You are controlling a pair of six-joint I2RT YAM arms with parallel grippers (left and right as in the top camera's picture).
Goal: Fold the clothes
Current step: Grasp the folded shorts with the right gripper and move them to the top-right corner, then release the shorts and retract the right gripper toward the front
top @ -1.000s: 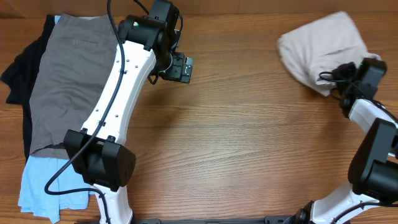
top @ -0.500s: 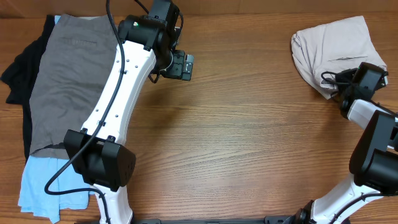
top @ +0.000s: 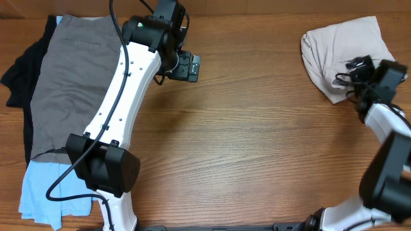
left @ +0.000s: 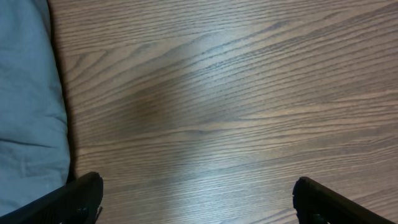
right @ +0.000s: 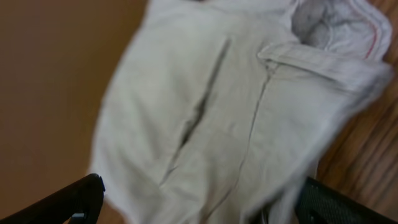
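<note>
The beige khaki shorts [top: 343,45] lie bunched at the table's far right, a pocket slit and the waistband [right: 311,59] showing in the right wrist view. My right gripper [top: 354,69] hovers at their near edge. In its own view the right gripper [right: 199,199] is open, jaws spread wide over the fabric without pinching it. My left gripper [top: 188,67] hangs open over bare wood at the back centre, its left gripper [left: 196,196] view showing nothing between the fingers. Grey shorts [top: 70,77] lie flat on the pile at the left.
Under the grey shorts [left: 28,93] lie a black garment [top: 19,74] and a light-blue garment [top: 45,192], at the table's left edge. The left arm [top: 122,96] stretches from the front to the back beside that pile. Wooden table [top: 257,147] spans the middle.
The beige shorts were pulled slightly right. The right gripper then opened, let go of them and drew slightly away. The left arm has not moved.
</note>
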